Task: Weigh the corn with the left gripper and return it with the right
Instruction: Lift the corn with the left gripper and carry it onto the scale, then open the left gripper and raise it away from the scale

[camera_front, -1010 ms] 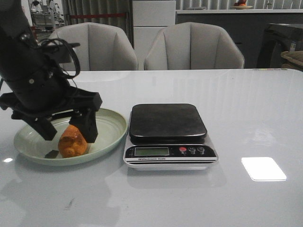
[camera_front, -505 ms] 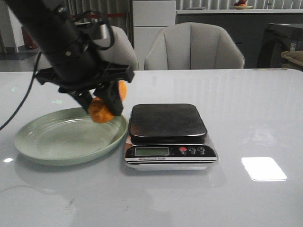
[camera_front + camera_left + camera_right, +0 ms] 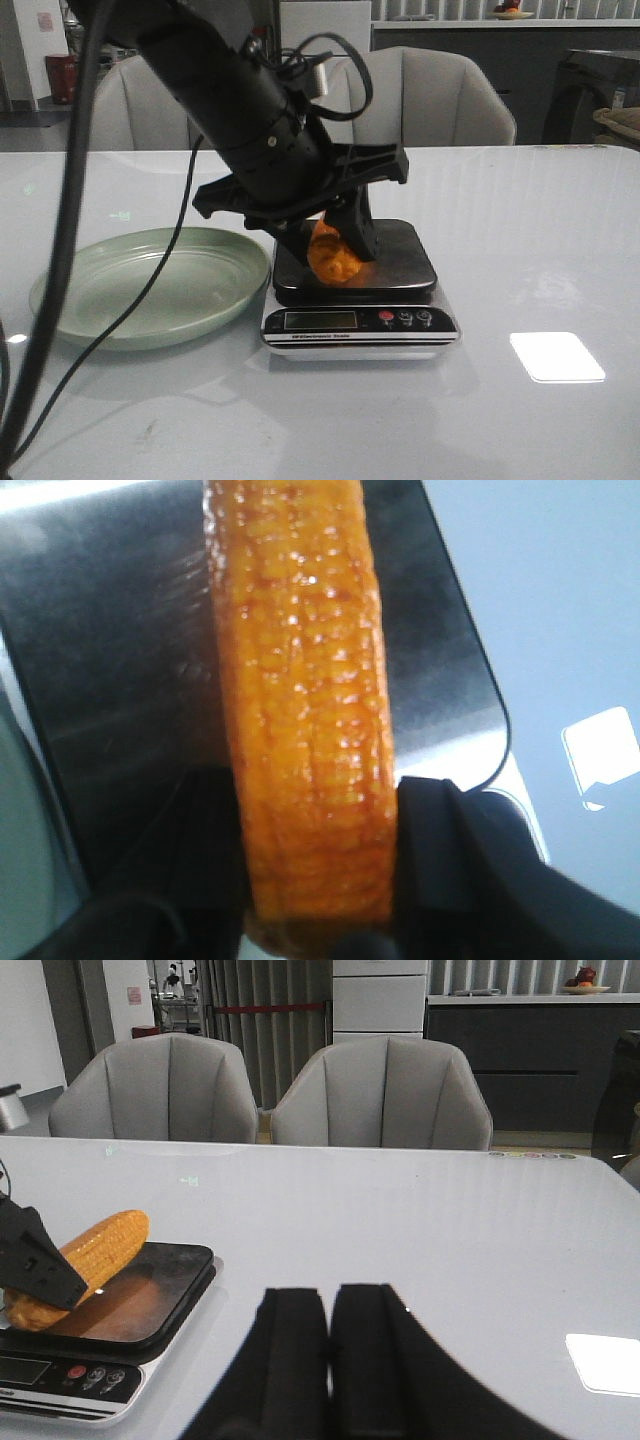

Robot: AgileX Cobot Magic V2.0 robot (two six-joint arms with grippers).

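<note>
— Since half a second ago, what has shifted in the front view?

— Carried off the pale green plate (image 3: 150, 285), the corn (image 3: 333, 255) now hangs over the dark platform of the scale (image 3: 355, 290), where before it was above the plate's right rim. The left gripper (image 3: 325, 240) is clamped on it. Whether the cob's underside touches the platform is hard to tell from this angle.

— And the left wrist view?

— The corn (image 3: 305, 710) runs lengthwise above the scale's platform (image 3: 120, 660), with a black finger (image 3: 440, 840) pressed against each side of its near end.

— The right wrist view?

— The right gripper (image 3: 328, 1360) hangs above the white table (image 3: 400, 1220), fingers together and holding nothing, well apart from the scale (image 3: 90, 1345). The corn (image 3: 85, 1265) tilts up over the platform, its lower end held by the left gripper (image 3: 35, 1265).
</note>
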